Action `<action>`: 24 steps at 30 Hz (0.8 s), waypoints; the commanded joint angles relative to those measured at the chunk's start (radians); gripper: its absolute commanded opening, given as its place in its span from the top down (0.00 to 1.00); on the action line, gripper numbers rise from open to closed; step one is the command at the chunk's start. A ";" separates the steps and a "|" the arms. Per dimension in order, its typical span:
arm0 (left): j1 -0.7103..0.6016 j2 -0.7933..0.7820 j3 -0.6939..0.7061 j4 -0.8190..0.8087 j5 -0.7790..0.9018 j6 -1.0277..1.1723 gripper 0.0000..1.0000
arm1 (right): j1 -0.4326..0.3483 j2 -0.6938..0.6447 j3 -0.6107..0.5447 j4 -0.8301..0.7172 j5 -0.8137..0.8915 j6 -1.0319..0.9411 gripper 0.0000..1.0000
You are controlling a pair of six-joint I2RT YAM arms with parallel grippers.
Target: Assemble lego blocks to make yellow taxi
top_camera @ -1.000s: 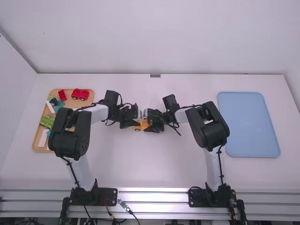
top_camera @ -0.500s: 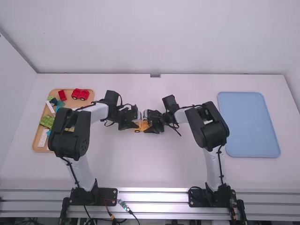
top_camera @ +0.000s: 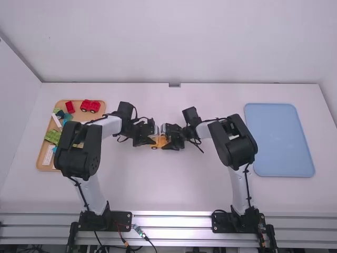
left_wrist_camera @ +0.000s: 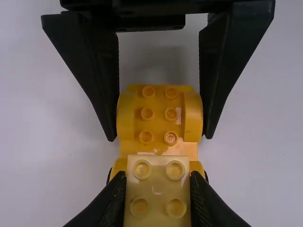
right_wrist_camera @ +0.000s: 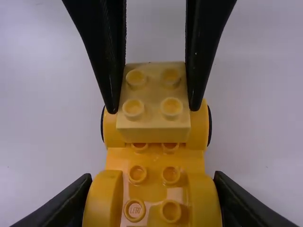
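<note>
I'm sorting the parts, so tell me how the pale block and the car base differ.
The pale block is cream-yellow; the car base is orange-yellow. The block is short and square-topped, the base longer, with wheels. The left gripper holds the block, the right gripper the base. Both have round studs.

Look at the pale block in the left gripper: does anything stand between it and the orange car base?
Nothing visible stands between the pale block and the orange car base. The right gripper holds the base's other end, beside that path. I cannot tell whether the block already touches the base.
</note>
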 commanded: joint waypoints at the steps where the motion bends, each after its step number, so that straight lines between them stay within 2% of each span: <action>1: -0.014 -0.017 0.003 -0.008 0.042 0.004 0.98 | -0.007 -0.024 0.006 -0.017 0.024 0.003 0.49; 21: -0.018 -0.017 0.002 0.000 0.042 0.003 0.98 | -0.007 -0.024 0.007 -0.012 0.021 0.003 0.50; 24: -0.018 -0.017 -0.023 0.045 0.041 0.002 0.98 | -0.007 -0.024 0.007 -0.012 0.021 0.006 0.50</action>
